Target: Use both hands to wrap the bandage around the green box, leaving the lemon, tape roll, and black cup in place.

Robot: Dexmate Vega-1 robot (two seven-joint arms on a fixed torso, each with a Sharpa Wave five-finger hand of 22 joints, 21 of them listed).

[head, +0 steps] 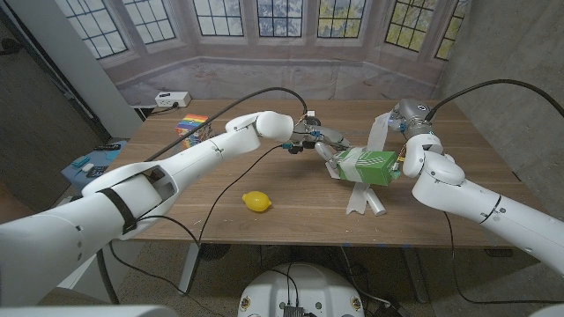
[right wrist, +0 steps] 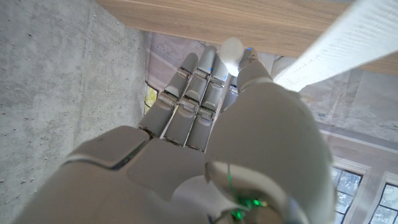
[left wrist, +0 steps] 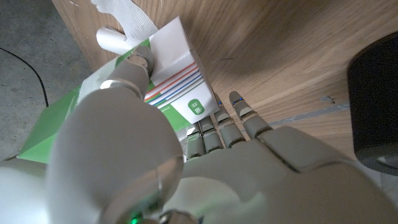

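Left hand [head: 310, 136] grips the end of the green-and-white cardboard box [head: 366, 165], thumb on its top face, bracing it above the wooden tabletop [head: 291, 220] so it can't spin. Right hand [head: 407, 119], up behind the box, pinches the white gauze bandage strip [head: 377, 132] taut for the next turn. Loose tail [head: 366, 202] trails in front. Yellow lemon [head: 256, 202] sits well clear of both hands; black cup [left wrist: 373, 106] just beside the left hand

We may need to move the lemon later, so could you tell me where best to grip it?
Judging by the head view, grip the lemon across its narrow middle, coming from above: it lies on its side on open table, so fingers could close on both flanks.
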